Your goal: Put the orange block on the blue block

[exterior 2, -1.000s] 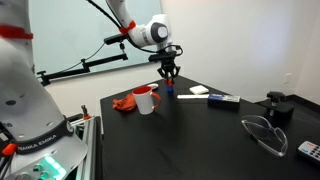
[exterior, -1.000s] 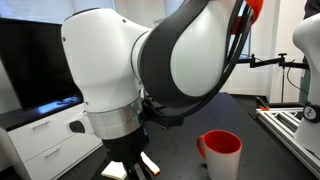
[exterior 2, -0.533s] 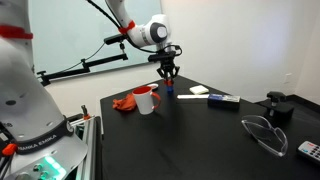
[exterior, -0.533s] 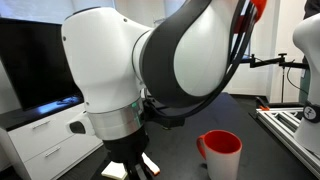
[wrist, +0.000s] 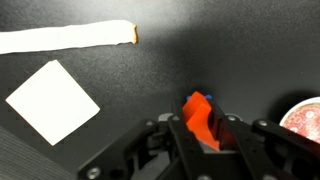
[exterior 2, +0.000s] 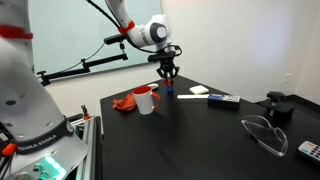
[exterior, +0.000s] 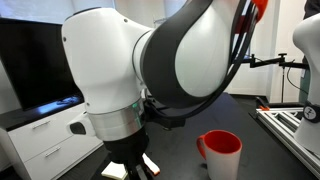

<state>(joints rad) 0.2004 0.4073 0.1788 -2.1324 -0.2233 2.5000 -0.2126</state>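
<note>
In the wrist view my gripper (wrist: 204, 135) is shut on the orange block (wrist: 198, 115), which sits tilted between the fingers. A sliver of the blue block (wrist: 186, 97) shows just behind and below the orange block. In an exterior view the gripper (exterior 2: 167, 77) hangs over the black table just above the blue block (exterior 2: 170, 95), next to the red cup (exterior 2: 145, 99). In the close exterior view the arm's bulk fills the frame and the gripper (exterior: 133, 165) is at the bottom edge; both blocks are hidden there.
The red cup (wrist: 305, 118) (exterior: 222, 152) stands close beside the gripper. A long white stick with an orange end (wrist: 65, 38) and a pale flat pad (wrist: 52, 100) lie on the table. A red crumpled item (exterior 2: 123, 102), a dark bar (exterior 2: 224, 99) and safety glasses (exterior 2: 265, 133) lie farther off.
</note>
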